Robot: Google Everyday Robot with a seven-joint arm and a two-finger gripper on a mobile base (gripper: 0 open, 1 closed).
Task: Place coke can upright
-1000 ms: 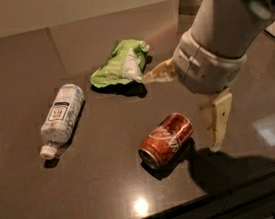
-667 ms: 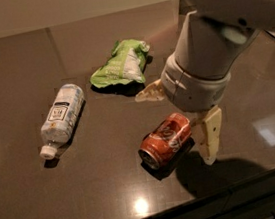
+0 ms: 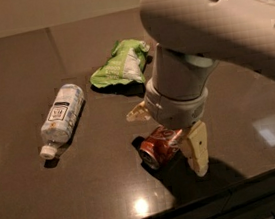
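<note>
The red coke can (image 3: 156, 148) lies on its side on the dark table (image 3: 64, 202), its silver top facing front left. My gripper (image 3: 166, 132) hangs right over the can and is open. One cream finger (image 3: 197, 149) is down at the can's right side. The other finger (image 3: 137, 113) is behind it at the left. The arm's grey wrist hides the far end of the can.
A clear plastic bottle (image 3: 62, 117) with a white cap lies on its side at the left. A green and white snack bag (image 3: 121, 63) lies behind the arm. The table's front edge (image 3: 228, 185) runs just in front of the can.
The arm has moved left and down over the can, so that its fingers now stand on either side of it. The can, bottle and bag have not moved.
</note>
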